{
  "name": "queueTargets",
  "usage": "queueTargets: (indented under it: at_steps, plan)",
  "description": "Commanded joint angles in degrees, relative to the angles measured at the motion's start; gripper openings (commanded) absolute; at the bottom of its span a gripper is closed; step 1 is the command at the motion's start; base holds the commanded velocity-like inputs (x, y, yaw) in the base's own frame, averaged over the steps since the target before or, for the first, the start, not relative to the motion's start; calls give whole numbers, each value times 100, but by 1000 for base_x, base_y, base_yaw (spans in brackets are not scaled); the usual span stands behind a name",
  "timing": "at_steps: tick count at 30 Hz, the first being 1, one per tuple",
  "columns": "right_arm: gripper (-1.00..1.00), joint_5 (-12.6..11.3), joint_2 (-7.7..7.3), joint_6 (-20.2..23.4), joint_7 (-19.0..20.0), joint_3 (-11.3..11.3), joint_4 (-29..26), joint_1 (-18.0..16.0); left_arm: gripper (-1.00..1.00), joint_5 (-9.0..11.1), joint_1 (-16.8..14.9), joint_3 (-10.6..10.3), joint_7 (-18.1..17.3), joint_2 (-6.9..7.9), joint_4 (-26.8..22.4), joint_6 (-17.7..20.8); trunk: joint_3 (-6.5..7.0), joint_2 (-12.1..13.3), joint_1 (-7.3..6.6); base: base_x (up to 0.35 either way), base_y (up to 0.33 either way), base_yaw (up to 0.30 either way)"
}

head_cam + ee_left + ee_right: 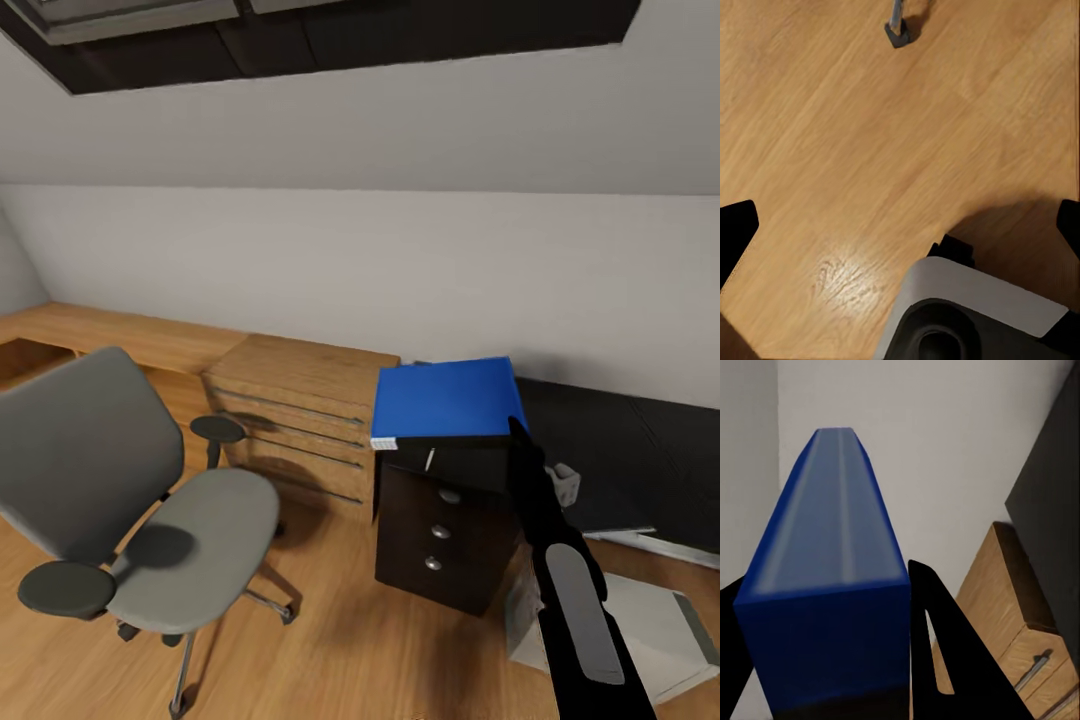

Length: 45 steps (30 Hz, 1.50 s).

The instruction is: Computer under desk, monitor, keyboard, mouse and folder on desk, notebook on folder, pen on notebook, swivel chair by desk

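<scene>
The swivel chair (pixel 150 520) is left with its seat bare, the left claw (pixel 900 232) is kept spread over the floor (pixel 855 150), and the folder (pixel 445 400) is clamped in the right claw (pixel 825 660) above the drawer unit (pixel 445 535), seemingly for carriage to the desk (pixel 640 440).

Bare wood floor (pixel 330 640) lies open between the swivel chair (pixel 130 500) at 9 o'clock and the black drawer unit (pixel 445 535) at centre. The oak dresser (pixel 300 420) closes the gap behind, at 11 o'clock. The blue folder (pixel 445 398), clamped in the right gripper (pixel 520 432), hangs over the drawer unit's top; the black worktop (pixel 620 440) at 2 o'clock has a thin, dark, flat item near its front edge. The sloped wall (pixel 400 260) bounds the far side. A grey-white object (pixel 650 630) occupies the floor at 4 o'clock.
</scene>
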Motion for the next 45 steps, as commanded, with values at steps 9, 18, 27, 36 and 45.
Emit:
queueTargets:
  at_steps: [9, 18, 27, 36, 45]
  plan:
    - [-100, -62, 13, 20, -288, -352, 2, -5, 100, 62, -3, -285, 37, 7, 49, -366, -46, -4, 0, 0, 0, -252]
    - [-100, -73, 16, -88, -646, -495, 3, -3, 100, 68, -3, -316, 45, 1, 175, -692, -91, -4, 0, 0, -64, -248]
    - [-100, -73, 31, -288, -672, -512, 192, -5, 100, 75, -3, -328, 46, 6, 255, -694, -155, -4, 0, 0, -199, -167]
    - [-100, -75, 26, -324, -663, -511, 233, -5, 100, 77, -3, -329, 46, 7, 268, -700, -220, -4, 0, 0, -2, -54]
    - [-100, -91, 37, -328, -373, -478, 210, -5, 100, 77, -3, -327, 46, 7, 294, -702, -224, -4, 0, 0, 0, 0]
